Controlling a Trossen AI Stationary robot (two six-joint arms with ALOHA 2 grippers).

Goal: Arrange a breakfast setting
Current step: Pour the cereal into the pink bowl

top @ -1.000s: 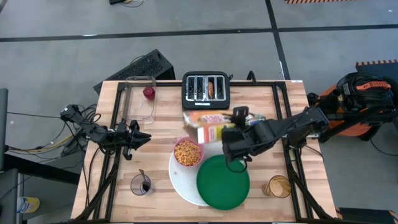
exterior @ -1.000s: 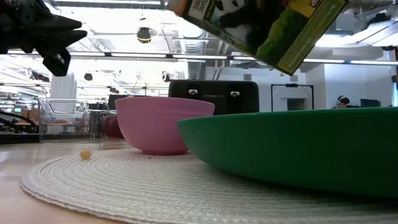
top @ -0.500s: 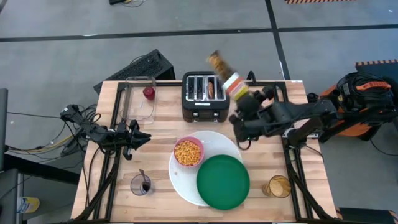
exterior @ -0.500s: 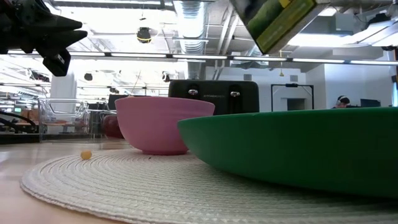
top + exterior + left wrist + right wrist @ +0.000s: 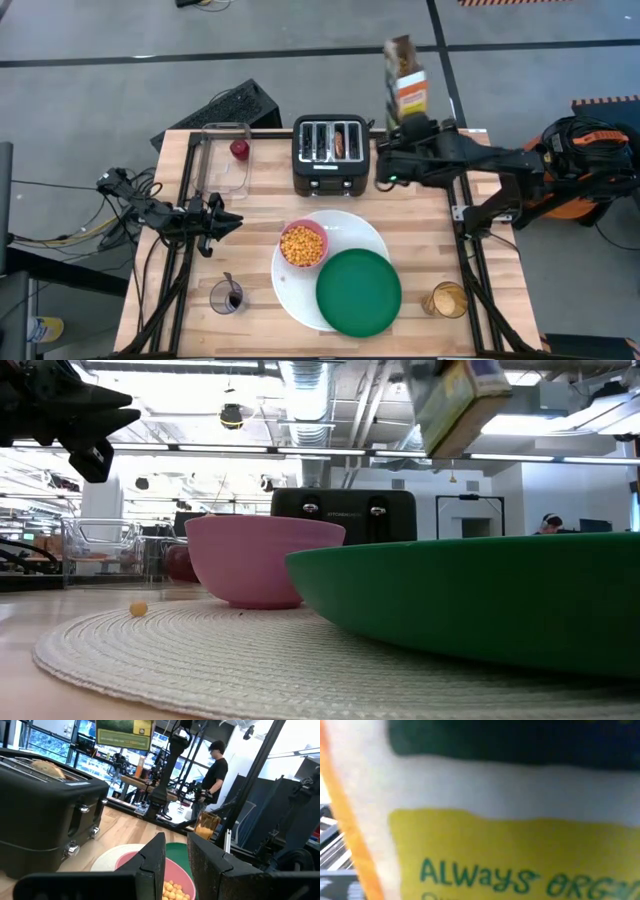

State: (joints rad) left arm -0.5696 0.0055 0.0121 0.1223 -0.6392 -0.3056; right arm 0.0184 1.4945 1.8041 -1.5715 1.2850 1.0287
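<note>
My right gripper (image 5: 412,128) is shut on a cereal box (image 5: 405,80), held high over the table's far edge, right of the black toaster (image 5: 331,148); the box also shows in the low view (image 5: 455,400). The pink bowl (image 5: 302,245) of orange cereal sits on the big white placemat (image 5: 290,290). The green plate (image 5: 358,292) overlaps the white placemat's near right. A bagel (image 5: 340,143) stands in a toaster slot. The red fruit (image 5: 239,149) lies in the clear container (image 5: 226,165). The spoon (image 5: 228,287) stands in a glass. My left gripper (image 5: 234,222) waits, narrowly open, at the left. My right gripper holds the cereal box by its lower part (image 5: 410,112), pinched between the two fingers, which come from the table's right side. The box stands about upright, lifted clear of the table. Its printed face (image 5: 495,850) fills the right wrist view and hides the fingers.
A glass of orange drink (image 5: 447,299) stands near the table's near right corner. One loose cereal piece (image 5: 138,608) lies beside the bowl. A person (image 5: 215,770) stands in the room beyond the table.
My right gripper has swung from beside the pink bowl toward the table's far edge and up, carrying the cereal box. The box, which lay tipped toward the bowl, has turned to about upright and now stands right of the toaster.
</note>
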